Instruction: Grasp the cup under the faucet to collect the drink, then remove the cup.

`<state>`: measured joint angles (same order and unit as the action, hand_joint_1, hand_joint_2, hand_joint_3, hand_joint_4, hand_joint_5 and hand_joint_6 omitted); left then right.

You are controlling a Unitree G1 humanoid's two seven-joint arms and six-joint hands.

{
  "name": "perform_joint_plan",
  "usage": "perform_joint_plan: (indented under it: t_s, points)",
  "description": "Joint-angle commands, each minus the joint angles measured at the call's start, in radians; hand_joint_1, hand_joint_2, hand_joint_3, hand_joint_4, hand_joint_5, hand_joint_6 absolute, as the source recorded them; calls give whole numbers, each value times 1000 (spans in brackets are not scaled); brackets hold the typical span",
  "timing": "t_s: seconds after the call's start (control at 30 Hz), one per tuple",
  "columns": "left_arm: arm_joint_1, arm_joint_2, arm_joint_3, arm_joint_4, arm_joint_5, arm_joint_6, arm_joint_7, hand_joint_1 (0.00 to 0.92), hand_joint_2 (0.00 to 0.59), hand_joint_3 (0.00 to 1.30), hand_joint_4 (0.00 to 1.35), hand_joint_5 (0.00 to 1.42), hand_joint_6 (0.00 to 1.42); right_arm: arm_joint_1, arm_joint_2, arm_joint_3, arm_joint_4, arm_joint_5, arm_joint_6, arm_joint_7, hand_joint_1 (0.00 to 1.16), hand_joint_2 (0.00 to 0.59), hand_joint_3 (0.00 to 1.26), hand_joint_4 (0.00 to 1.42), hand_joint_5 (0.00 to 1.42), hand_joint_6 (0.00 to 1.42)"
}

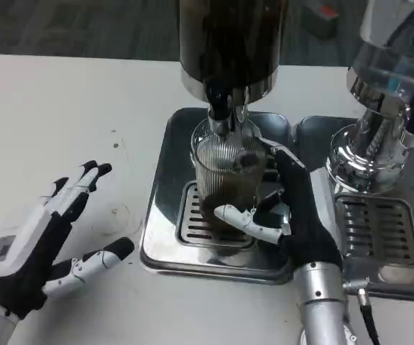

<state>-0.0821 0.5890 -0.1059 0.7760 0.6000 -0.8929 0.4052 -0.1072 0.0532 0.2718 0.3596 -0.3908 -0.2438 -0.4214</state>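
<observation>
The right hand [293,215] fingers grip the ribbed glass cup [226,188] under the faucet [218,115], probably catching drink, while the left hand [38,248] fingers rest apart.

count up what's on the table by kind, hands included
cups: 1, the ribbed glass cup
drink dispensers: 2, the dark dispenser and the clear dispenser
drip trays: 2, left tray and right tray
hands: 2, left hand and right hand
total: 7
</observation>
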Motion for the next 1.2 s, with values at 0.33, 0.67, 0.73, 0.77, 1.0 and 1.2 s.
perform_joint_plan:
  t_s: [0.33, 0.67, 0.73, 0.77, 1.0, 1.2]
  points:
    - [13, 46, -31, -38, 23, 27, -13, 0, 85, 1, 0, 37, 0, 87, 12, 31, -100, -10, -53, -8, 1013, 212, 510, 595, 774, 978]
    - [81, 120, -75, -223, 136, 239, -81, 0, 88, 0, 0, 0, 0, 168, -4, 45, -199, -44, -60, -9, 1008, 212, 511, 602, 777, 993]
    - [94, 124, -78, -251, 139, 274, -97, 0, 89, 0, 0, 0, 0, 178, -2, 45, -209, -46, -60, -7, 1007, 212, 511, 602, 777, 993]
    - [102, 126, -79, -267, 144, 291, -103, 0, 89, 0, 0, 0, 0, 180, -2, 45, -210, -46, -60, -7, 1007, 212, 511, 603, 777, 993]
    - [180, 135, -61, -403, 165, 368, -91, 0, 90, 0, 0, 0, 0, 222, -8, 51, -269, -36, -72, 16, 999, 214, 511, 603, 777, 994]
    - [242, 131, -38, -476, 172, 404, -61, 0, 88, 0, 0, 0, 0, 268, -16, 66, -332, -32, -75, 54, 993, 218, 511, 603, 777, 994]
